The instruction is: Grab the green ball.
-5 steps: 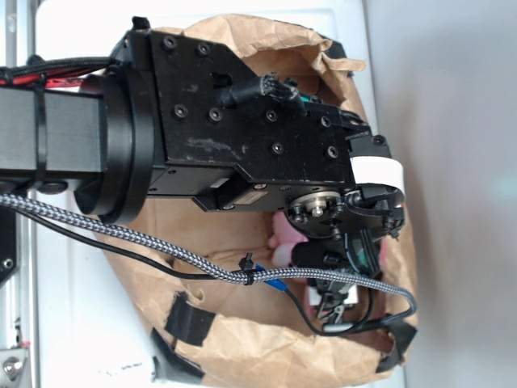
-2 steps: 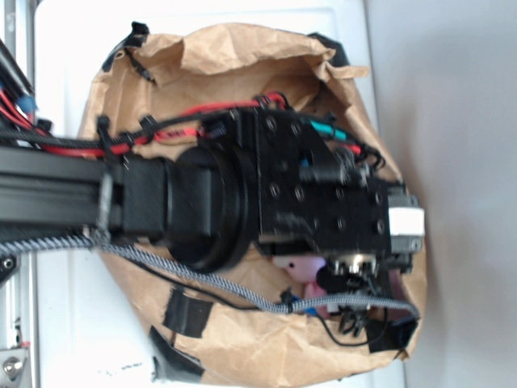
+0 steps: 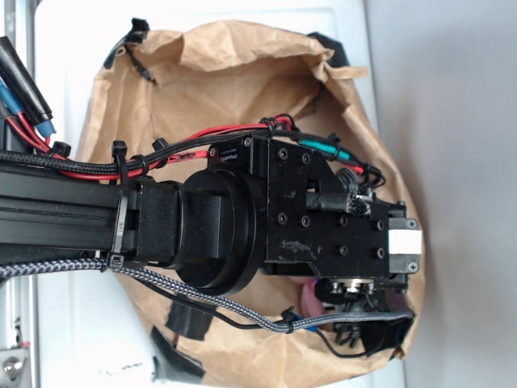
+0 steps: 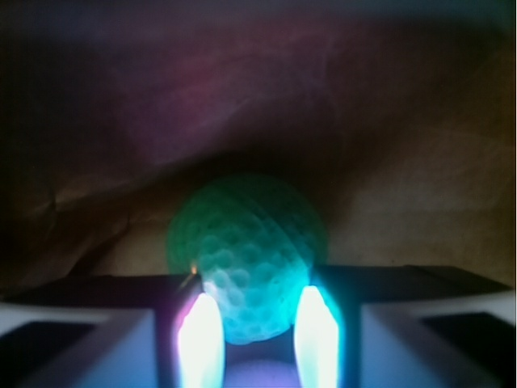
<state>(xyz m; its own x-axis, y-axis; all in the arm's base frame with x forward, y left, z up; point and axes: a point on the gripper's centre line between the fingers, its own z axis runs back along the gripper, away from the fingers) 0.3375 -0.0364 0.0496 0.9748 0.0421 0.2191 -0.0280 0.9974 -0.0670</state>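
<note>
The green ball [image 4: 246,255] sits low inside the brown paper bag [image 3: 234,65], right between the two fingers [image 4: 200,339] — they flank it narrowly, seemingly touching its sides, though a firm grip can't be confirmed. This looks like the closing step; next comes a firm squeeze, then a straight lift clear of the bag's crumpled walls.

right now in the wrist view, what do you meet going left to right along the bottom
left glowing finger → green ball → right glowing finger, the ball sitting between the pincer fingers.
</note>
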